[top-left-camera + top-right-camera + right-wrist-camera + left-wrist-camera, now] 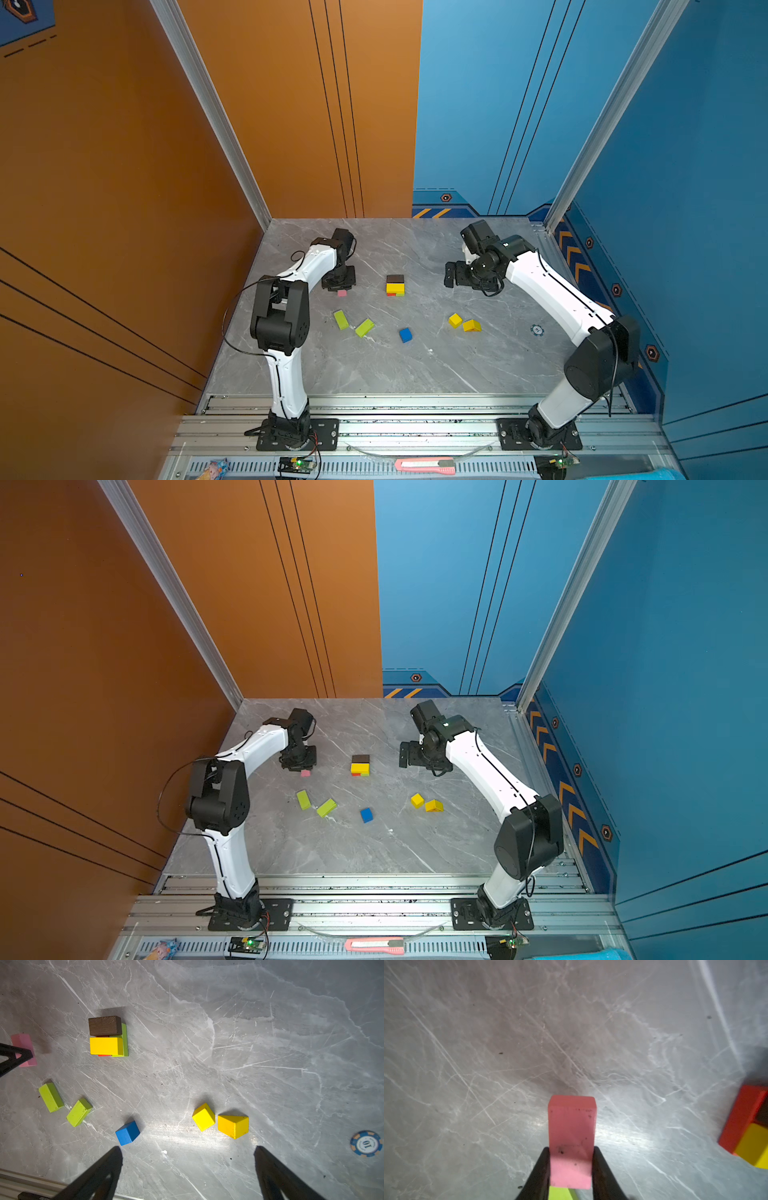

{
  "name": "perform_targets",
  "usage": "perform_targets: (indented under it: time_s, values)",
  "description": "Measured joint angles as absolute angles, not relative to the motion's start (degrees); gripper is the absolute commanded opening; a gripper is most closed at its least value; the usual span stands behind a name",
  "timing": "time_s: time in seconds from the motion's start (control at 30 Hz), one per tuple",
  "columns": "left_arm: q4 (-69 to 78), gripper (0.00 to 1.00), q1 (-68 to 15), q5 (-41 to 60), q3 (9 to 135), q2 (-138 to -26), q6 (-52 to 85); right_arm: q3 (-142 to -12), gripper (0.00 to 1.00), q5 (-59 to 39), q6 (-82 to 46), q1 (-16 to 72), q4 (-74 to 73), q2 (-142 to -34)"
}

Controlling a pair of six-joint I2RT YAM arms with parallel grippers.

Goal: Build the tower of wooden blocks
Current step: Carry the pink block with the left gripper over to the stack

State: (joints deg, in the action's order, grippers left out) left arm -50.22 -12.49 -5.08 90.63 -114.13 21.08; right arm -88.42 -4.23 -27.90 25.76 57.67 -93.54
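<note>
A: Start with the big things. Where does it stand?

B: On the grey tabletop [374, 365] the tower [395, 284] is only two layers high, about the middle. A brown bar [105, 1025] and a yellow bar [106, 1045] lie side by side on a red and a lime one.

A: And the arms?

B: The left claw [571, 1148] is clenched on a pink bar [572, 1126], well to the left of the tower and low over the tabletop. I can't tell whether the bar is lifted or touching. The right claw [188, 1147] hangs released and empty, up to the tower's right.

A: So the step is fetching the pink bar?

B: I'd say so. Next it needs lifting clear, carrying right and setting squarely across brown and yellow, gently, or the layer shifts.

A: What's loose?

B: Two lime bars [340, 320], near each other in front of the left claw. There's also a blue cube [405, 335], and a yellow cube [455, 320] just beside the prism [471, 326]. A chip [537, 330] lies far right.
</note>
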Motion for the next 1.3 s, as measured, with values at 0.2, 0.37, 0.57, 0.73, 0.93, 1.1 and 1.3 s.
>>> perform_targets:
  time_s: [0.2,0.37,0.57,0.73,0.93,1.1,1.3]
  values:
    - [-54.2,0.13,-16.5,-5.1,99.0,-116.5,22.1,-83.2,1.00,-3.2,-29.9,25.8,57.4,-86.9]
    - [-56.2,0.13,-20.6,-4.6,105.7,-120.4,23.0,-81.6,1.00,-2.5,-31.2,25.4,57.5,-82.0]
    - [-57.2,0.12,-24.7,-3.4,112.1,-125.1,25.0,-81.5,1.00,-2.3,-31.3,23.2,57.5,-81.3]
    - [-58.1,0.12,-26.7,-2.5,116.2,-128.1,26.7,-81.6,1.00,-2.8,-30.1,21.0,57.5,-81.5]
    - [-59.0,0.12,-27.4,-2.2,118.4,-129.6,27.9,-83.3,1.00,-3.3,-28.4,18.3,57.7,-82.9]
    - [-59.4,0.13,-27.5,-1.9,118.7,-130.1,28.0,-83.3,1.00,-4.0,-28.0,17.8,57.9,-82.9]
    - [-59.6,0.12,-27.9,-1.4,118.7,-130.5,27.9,-83.3,1.00,-4.3,-27.9,17.4,58.0,-82.8]
